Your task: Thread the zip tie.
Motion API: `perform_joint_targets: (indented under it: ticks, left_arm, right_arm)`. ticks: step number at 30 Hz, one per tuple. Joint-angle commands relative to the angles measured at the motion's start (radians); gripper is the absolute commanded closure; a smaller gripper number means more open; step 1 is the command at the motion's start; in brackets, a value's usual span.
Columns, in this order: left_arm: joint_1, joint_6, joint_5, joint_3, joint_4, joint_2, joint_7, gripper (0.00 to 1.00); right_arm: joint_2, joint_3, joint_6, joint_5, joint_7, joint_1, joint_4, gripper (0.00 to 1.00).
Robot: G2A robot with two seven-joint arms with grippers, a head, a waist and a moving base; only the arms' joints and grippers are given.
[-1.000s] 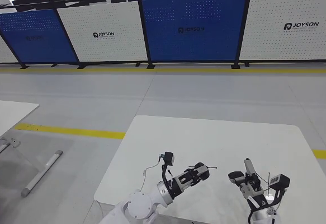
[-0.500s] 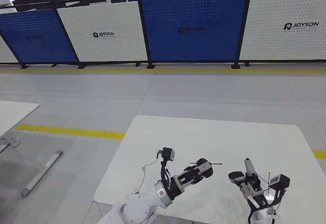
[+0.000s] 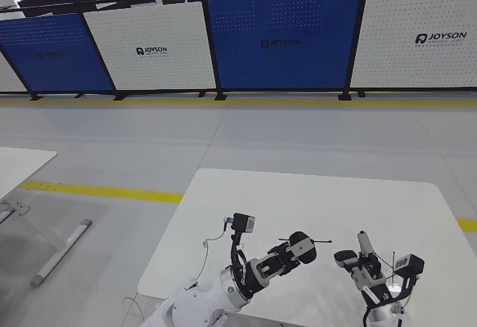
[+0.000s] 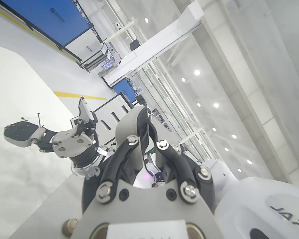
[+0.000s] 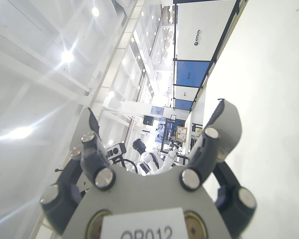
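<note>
Your left gripper (image 4: 144,118) is clamped, pads pressed together. A thin black strip (image 4: 148,157) runs from the pinch back toward the palm. You can't confirm from this whether that strip is the zip tie. In the top view a thin black line (image 3: 321,241) pokes out of the left gripper toward the right one, and you can't tell whether it's tie or gripper hardware. Your right gripper (image 5: 155,106) is spread wide, one finger pointing away across the table, the other out to the side. Both grippers sit high over the near edge of the table (image 3: 320,196), side by side, with the left tip near the right gripper but apart from it. The tabletop is plain white. Beyond it you have grey floor with a yellow line (image 3: 99,190) crossing it. A row of blue and white pegboard panels (image 3: 283,41) closes the far side. A second white table (image 3: 9,163) sits at the left edge, well apart. Both wrist views look up at a white ceiling with round lights (image 5: 67,56).
</note>
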State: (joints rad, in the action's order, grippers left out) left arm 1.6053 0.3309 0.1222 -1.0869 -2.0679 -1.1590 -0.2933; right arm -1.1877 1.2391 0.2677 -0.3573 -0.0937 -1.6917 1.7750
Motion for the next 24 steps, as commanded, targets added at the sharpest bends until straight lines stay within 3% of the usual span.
perform_joint_targets:
  ticks: [1, 5, 10, 13, 17, 24]
  left_arm:
    - [-0.002, -0.014, 0.001, 0.005, 0.009, -0.001, 0.001, 1.00]
    - [-0.012, -0.045, 0.002, 0.019, 0.070, -0.001, -0.006, 1.00]
    - [-0.017, -0.047, 0.046, 0.037, 0.166, -0.004, -0.013, 1.00]
    - [-0.024, -0.053, 0.068, 0.048, 0.197, -0.006, -0.012, 1.00]
    - [-0.036, -0.051, 0.097, 0.062, 0.215, -0.009, -0.024, 1.00]
    - [-0.038, -0.040, 0.127, 0.069, 0.211, -0.010, -0.042, 1.00]
  right_arm:
    - [0.000, 0.000, 0.000, 0.000, 0.000, 0.000, 0.000, 0.00]
    - [0.000, 0.000, 0.000, 0.000, 0.000, 0.000, 0.000, 0.00]
    - [0.000, 0.000, 0.000, 0.000, 0.000, 0.000, 0.000, 0.00]
    - [0.000, 0.000, 0.000, 0.000, 0.000, 0.000, 0.000, 0.00]
    - [0.000, 0.000, 0.000, 0.000, 0.000, 0.000, 0.000, 0.00]
    - [0.000, 0.000, 0.000, 0.000, 0.000, 0.000, 0.000, 0.00]
